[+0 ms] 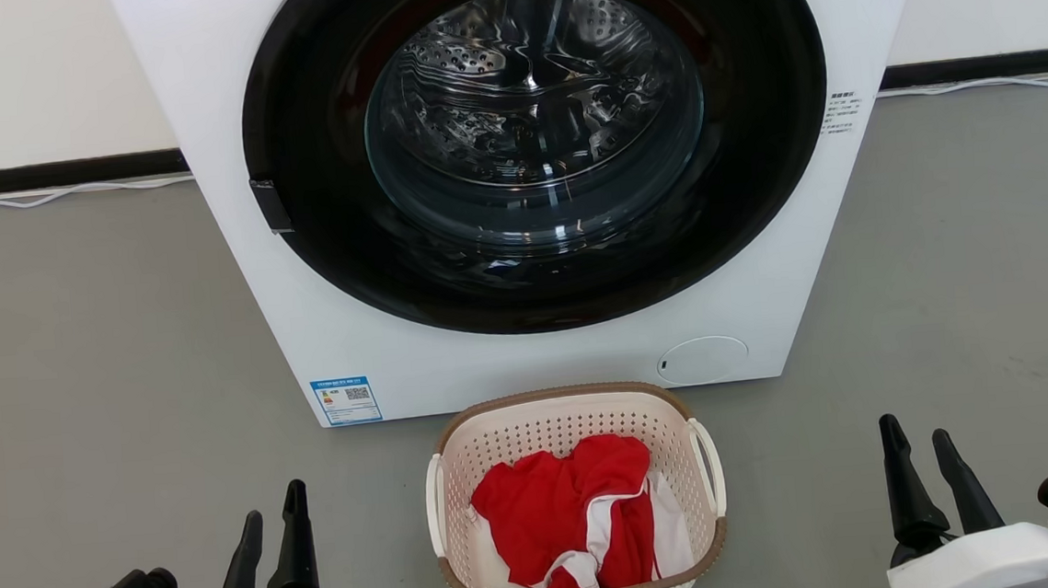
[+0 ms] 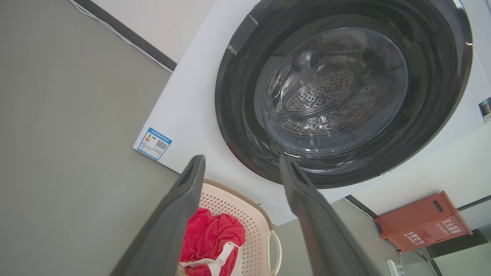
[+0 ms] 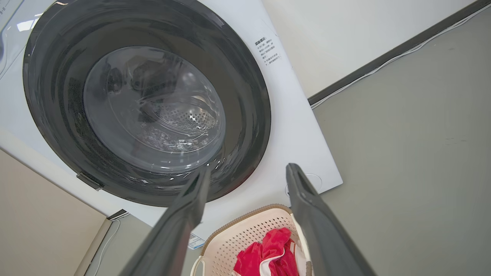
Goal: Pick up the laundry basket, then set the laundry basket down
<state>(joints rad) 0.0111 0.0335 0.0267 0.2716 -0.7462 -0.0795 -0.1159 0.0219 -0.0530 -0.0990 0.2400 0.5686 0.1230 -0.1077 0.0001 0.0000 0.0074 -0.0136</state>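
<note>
The cream laundry basket (image 1: 497,439) with a brown rim stands on the grey floor just in front of the washer, holding red and white clothes (image 1: 567,512). White loop handles sit on its left and right sides. My left gripper (image 1: 272,517) is open, low at the basket's left and well apart from it. My right gripper (image 1: 917,444) is open at the basket's right, also apart. The basket (image 2: 245,214) appears past the left gripper (image 2: 241,163) in the left wrist view, and the basket (image 3: 249,234) appears past the right gripper (image 3: 248,172) in the right wrist view.
A white washer (image 1: 225,103) with a closed round dark door (image 1: 536,136) stands right behind the basket. Grey floor (image 1: 95,361) stretches on both sides. A white cable (image 1: 56,193) runs along the wall base. A red box (image 2: 422,222) sits by the wall.
</note>
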